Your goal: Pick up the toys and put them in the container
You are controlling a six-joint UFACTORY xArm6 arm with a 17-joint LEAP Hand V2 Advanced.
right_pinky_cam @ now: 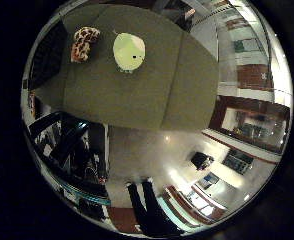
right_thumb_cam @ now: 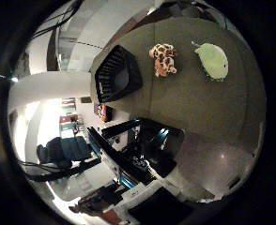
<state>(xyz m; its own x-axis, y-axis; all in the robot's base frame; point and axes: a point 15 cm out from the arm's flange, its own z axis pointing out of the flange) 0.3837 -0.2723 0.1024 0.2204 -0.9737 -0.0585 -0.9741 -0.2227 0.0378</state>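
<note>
A pale green round plush toy [right_pinky_cam: 129, 51] with a dark eye lies on the olive-grey table [right_pinky_cam: 137, 95]. Beside it on the same table lies a brown and cream spotted plush toy [right_thumb_cam: 163, 59]. A black slatted container [right_thumb_cam: 117, 74] stands at the table's edge, just past the spotted toy, and looks empty inside. Both toys and the container appear small, so the palm is well above and away from them. No part of the hand shows in either view.
Off the table's edge stand dark frames and equipment [right_thumb_cam: 142, 150] on a pale floor [right_pinky_cam: 152, 155]. A dark chair [right_thumb_cam: 63, 150] and room furniture [right_pinky_cam: 247, 125] lie farther away.
</note>
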